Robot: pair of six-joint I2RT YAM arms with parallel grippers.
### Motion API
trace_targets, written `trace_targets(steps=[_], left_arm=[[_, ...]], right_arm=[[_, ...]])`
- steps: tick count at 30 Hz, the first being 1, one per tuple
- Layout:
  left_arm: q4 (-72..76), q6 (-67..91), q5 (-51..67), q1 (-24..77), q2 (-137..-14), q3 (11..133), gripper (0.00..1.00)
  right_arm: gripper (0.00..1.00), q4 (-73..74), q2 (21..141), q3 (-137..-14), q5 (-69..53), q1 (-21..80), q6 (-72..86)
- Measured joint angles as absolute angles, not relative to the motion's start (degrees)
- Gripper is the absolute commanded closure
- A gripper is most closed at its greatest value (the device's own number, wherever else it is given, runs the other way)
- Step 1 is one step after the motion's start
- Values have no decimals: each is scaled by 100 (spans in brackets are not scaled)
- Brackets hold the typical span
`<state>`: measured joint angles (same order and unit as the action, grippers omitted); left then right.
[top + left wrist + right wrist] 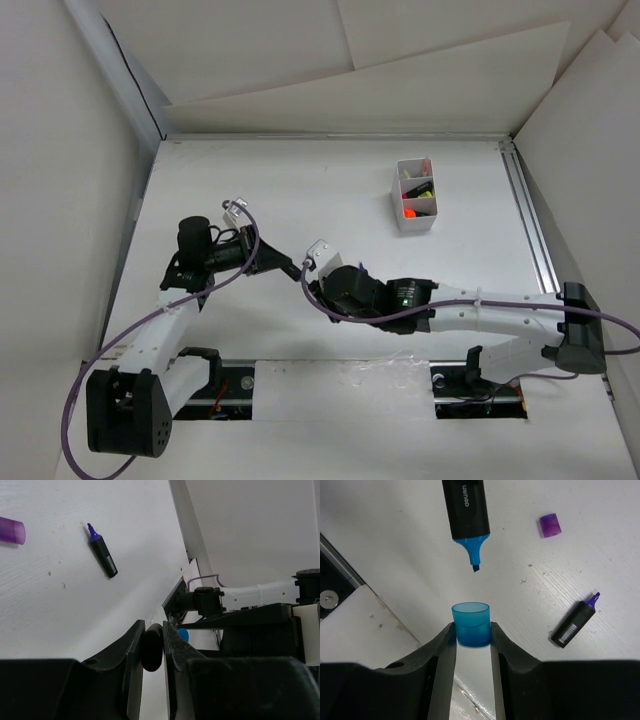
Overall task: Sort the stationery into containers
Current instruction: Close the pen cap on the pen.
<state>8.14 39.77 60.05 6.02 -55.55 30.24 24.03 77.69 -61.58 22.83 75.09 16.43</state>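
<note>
My left gripper (153,632) is shut on the black barrel of an uncapped blue highlighter (151,650), held above the table. In the right wrist view that highlighter (465,510) points its blue tip down at a blue cap (470,625), a short gap apart. My right gripper (471,632) is shut on the blue cap, open end towards the tip. In the top view the two grippers, left (287,264) and right (313,284), meet at the table's middle front. The white divided box (415,195) stands at the back right with some stationery inside.
An uncapped purple highlighter (574,622) lies on the table beneath the grippers, also in the left wrist view (102,556). A loose purple cap (550,525) lies near it, and shows in the left wrist view (11,530). A metal rail (527,220) runs along the table's right edge.
</note>
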Motion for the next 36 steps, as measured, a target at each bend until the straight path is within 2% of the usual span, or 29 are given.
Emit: trace_targets(steps=[11, 36], left_arm=[[716, 3769, 6475, 602, -5610, 3026, 96], [1109, 3946, 6646, 602, -5642, 3026, 96]], right_arm=[[79, 2377, 7848, -6392, 2235, 7509, 1409], [80, 2349, 8208, -6508, 2021, 7509, 1372]])
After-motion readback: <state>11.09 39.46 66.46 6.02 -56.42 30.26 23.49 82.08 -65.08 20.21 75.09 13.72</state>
